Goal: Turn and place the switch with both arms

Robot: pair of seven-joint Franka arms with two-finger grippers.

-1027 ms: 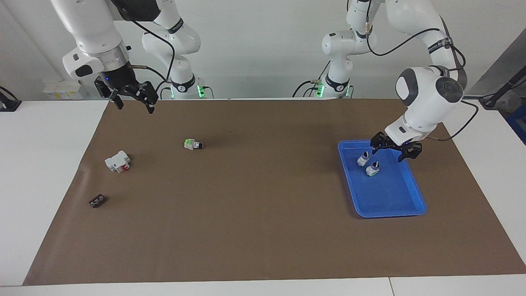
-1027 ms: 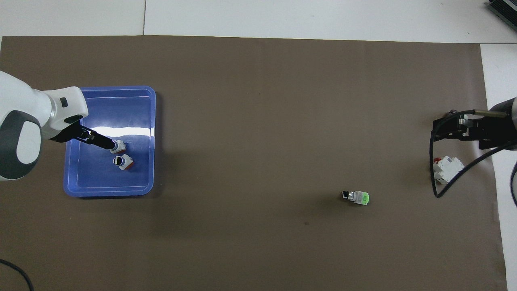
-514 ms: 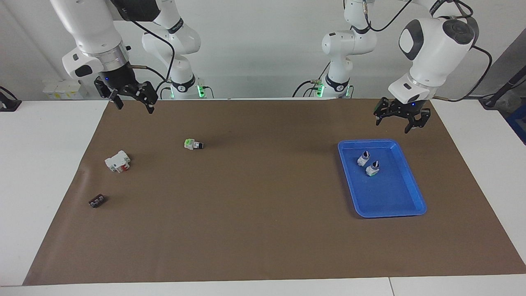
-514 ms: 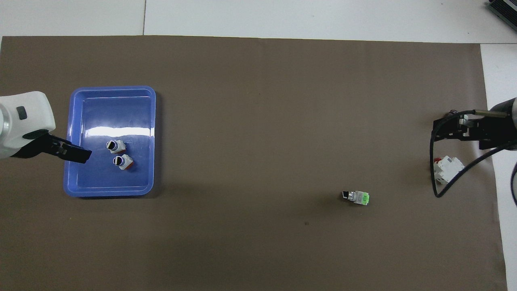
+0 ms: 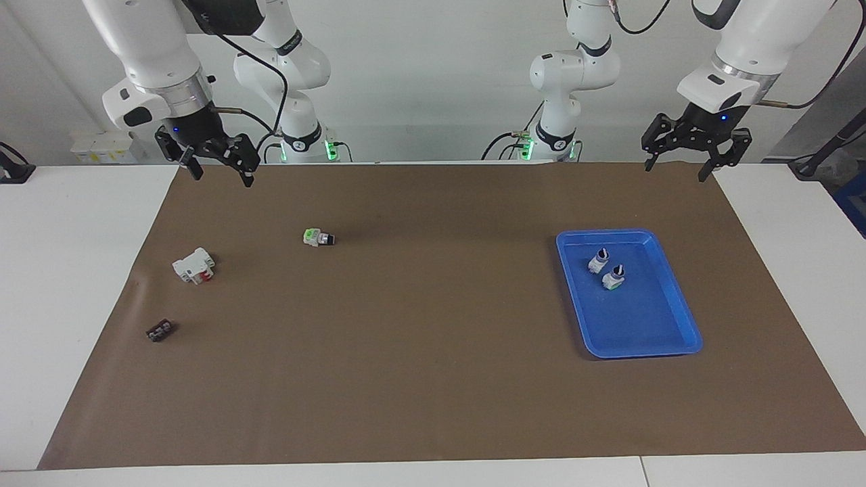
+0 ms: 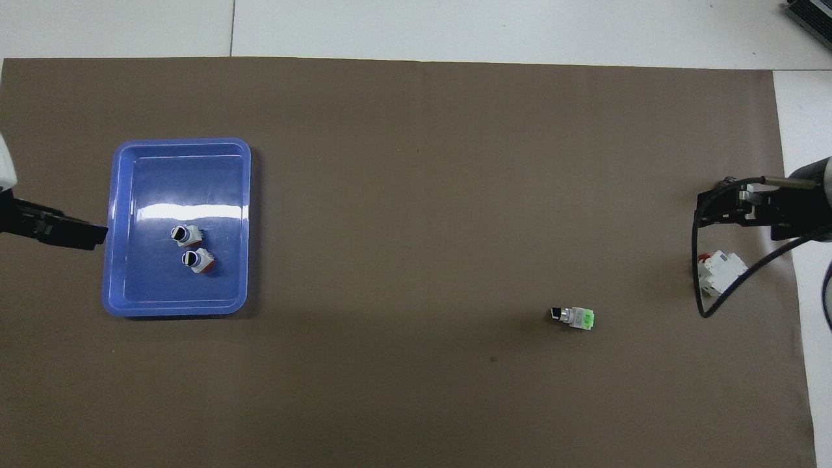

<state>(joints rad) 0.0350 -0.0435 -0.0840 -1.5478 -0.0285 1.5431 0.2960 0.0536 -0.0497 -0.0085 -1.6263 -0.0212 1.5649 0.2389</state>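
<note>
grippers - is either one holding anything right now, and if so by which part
Nothing is held. The left gripper and the right gripper both hang open and empty above the table's robot end; both switches stand free in the blue tray.

White table, most of its top covered by a brown mat; bare white strips show at both ends and along the edge away from the robots. Seam in the tabletop visible in the overhead view. Plain white wall at the robots' end. Even light, faint shadows. Dark equipment at one corner, identity unclear.
</note>
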